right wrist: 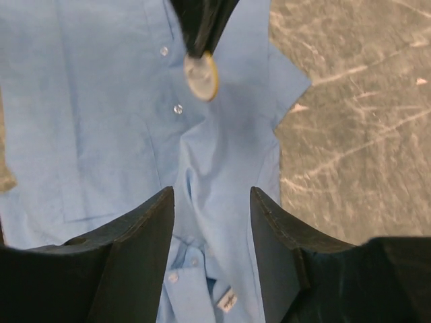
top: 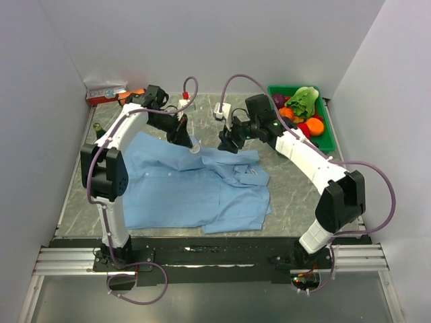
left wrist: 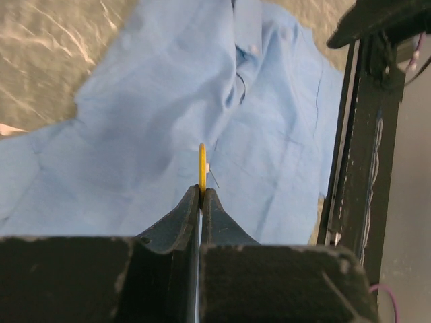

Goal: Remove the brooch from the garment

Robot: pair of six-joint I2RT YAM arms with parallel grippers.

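Observation:
The light blue shirt (top: 195,192) lies spread on the table, collar to the right. It also shows in the left wrist view (left wrist: 155,101) and in the right wrist view (right wrist: 101,121). My left gripper (top: 184,136) is shut on the brooch (left wrist: 202,167), a small gold-rimmed disc seen edge-on with a thin pin beside it. The brooch (right wrist: 201,76) hangs from the left fingertips above the shirt's button placket. My right gripper (right wrist: 212,202) is open and empty. It hovers over the collar and its white label (right wrist: 228,299), just right of the left gripper in the top view (top: 227,142).
A green tray (top: 328,136) of toy vegetables stands at the back right. A red and white box (top: 104,93) lies at the back left. White plugs (top: 221,111) are mounted on the grippers. Grey marbled table (right wrist: 357,101) borders the shirt.

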